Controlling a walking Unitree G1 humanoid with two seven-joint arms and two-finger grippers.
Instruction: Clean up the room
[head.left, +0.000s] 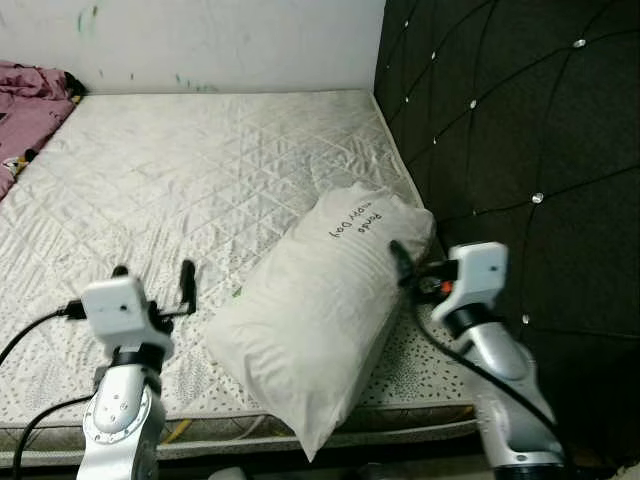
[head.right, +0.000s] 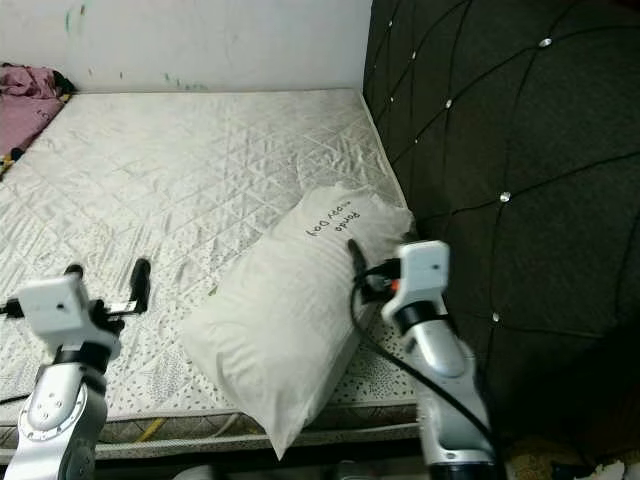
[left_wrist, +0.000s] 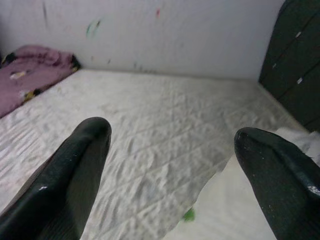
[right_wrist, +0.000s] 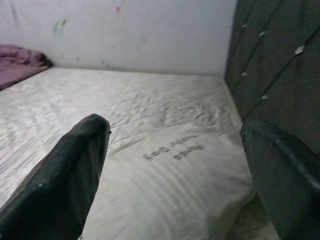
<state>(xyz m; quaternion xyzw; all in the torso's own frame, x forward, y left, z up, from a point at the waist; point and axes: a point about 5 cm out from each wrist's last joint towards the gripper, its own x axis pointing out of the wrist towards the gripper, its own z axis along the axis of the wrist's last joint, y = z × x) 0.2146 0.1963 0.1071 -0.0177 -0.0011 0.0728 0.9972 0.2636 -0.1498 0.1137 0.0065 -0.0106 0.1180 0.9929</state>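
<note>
A white pillow (head.left: 320, 310) with dark lettering lies slanted on the quilted mattress (head.left: 200, 170). Its lower corner hangs over the near edge, and its top end is by the headboard. My right gripper (head.left: 412, 262) is open at the pillow's right side, near the lettered end. In the right wrist view the pillow (right_wrist: 175, 190) lies just beyond the spread fingers (right_wrist: 75, 170). My left gripper (head.left: 153, 275) is open over the mattress, left of the pillow and apart from it. Nothing is between its fingers (left_wrist: 75, 170).
A dark tufted headboard (head.left: 520, 150) rises along the right side. A pink blanket (head.left: 30, 100) is bunched at the far left by the white wall (head.left: 220, 40). A small green bit (head.left: 237, 292) lies at the pillow's left edge. Cables (head.left: 175, 430) run under the mattress front.
</note>
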